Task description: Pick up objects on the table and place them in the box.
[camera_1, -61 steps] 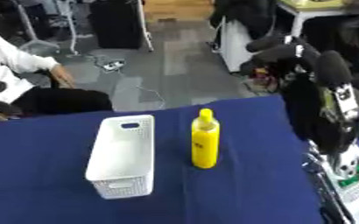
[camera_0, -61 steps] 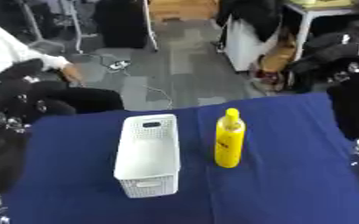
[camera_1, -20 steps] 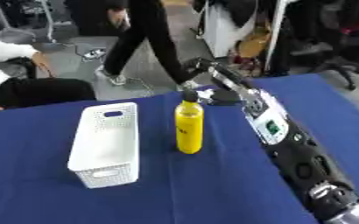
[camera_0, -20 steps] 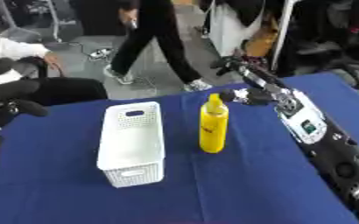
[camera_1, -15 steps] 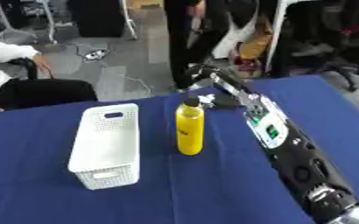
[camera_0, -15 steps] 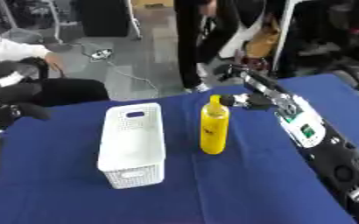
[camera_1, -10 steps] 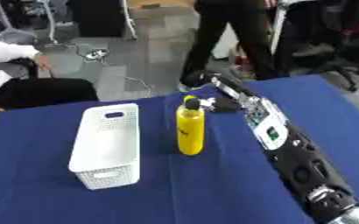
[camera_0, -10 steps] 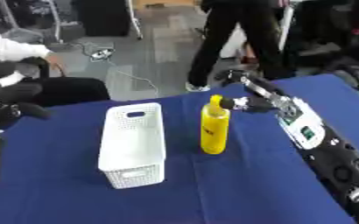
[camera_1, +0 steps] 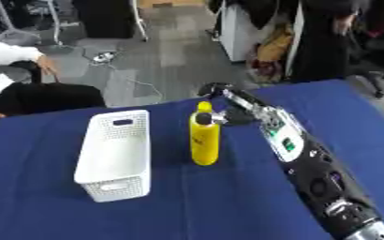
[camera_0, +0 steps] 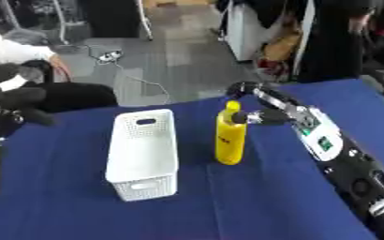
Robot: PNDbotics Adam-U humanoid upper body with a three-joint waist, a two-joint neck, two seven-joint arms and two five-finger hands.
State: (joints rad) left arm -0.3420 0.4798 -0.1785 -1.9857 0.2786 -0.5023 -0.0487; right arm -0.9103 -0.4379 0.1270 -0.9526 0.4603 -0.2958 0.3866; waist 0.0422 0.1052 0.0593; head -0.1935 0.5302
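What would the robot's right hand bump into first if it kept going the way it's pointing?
Most likely the yellow bottle. The right hand reaches leftward at the bottle's neck, its thumb already at or almost touching it. Depth is hard to judge. The white basket stands left of the bottle.

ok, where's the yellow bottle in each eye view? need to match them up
Left eye view: yellow bottle stands upright right of centre, the right hand at its cap.
Right eye view: the bottle sits at picture centre, shifted left against the other view.
Shared landmark: the white basket, just left of the bottle and apart from it in both views, on the blue table.
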